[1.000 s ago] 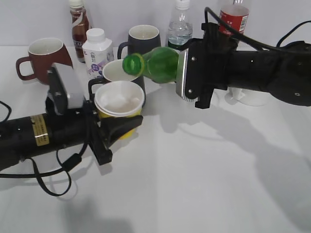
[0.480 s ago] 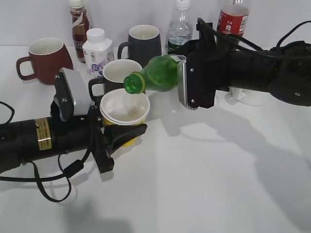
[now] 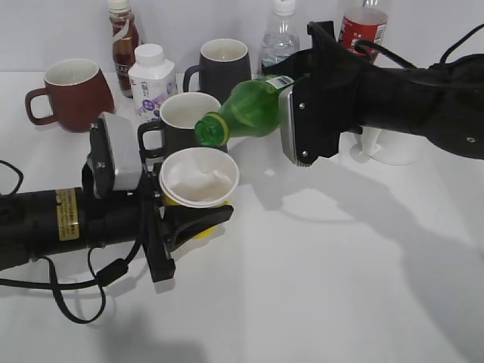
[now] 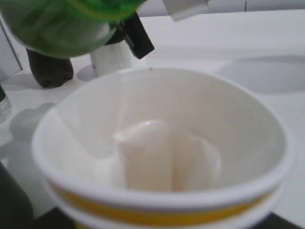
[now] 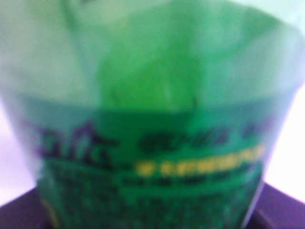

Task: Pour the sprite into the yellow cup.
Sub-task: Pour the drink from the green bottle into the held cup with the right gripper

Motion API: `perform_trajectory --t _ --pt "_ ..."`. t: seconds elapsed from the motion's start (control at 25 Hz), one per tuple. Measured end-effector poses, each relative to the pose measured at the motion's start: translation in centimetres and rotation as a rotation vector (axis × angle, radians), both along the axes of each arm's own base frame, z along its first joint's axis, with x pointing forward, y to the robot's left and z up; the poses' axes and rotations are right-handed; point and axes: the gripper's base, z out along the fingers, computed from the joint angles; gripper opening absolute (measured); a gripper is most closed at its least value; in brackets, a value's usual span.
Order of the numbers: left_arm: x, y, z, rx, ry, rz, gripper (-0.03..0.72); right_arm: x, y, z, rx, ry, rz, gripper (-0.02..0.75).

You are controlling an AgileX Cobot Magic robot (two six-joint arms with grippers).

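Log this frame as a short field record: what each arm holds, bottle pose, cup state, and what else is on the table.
right gripper: shut on the sprite bottle
bottle pose: tipped on its side, open end lowest, above and just behind the cup
left gripper: shut on the yellow cup, upright
cup contents: white inside, no liquid discernible
pour: no stream visible
background: dark red mug, two dark mugs, white bottle, cola bottle, clear water bottle

The sprite (image 3: 253,110), a translucent green bottle, lies tilted, open neck pointing down-left just above the yellow cup (image 3: 198,184). The cup stands upright, white inside, near left of centre.
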Motion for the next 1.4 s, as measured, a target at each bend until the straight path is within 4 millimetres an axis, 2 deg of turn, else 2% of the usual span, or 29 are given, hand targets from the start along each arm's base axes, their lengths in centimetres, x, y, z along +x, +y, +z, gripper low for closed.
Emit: perform_trajectory --t 0.6,1.4 --pt "-0.21 -0.1 0.12 -0.018 0.009 -0.023 0.323 0.0 -0.01 -0.01 -0.081 -0.083 0.035 0.427" --pt "-0.59 -0.01 -0.66 0.07 0.025 -0.063 0.322 0.0 -0.01 -0.01 -0.117 -0.121 0.051 0.427"
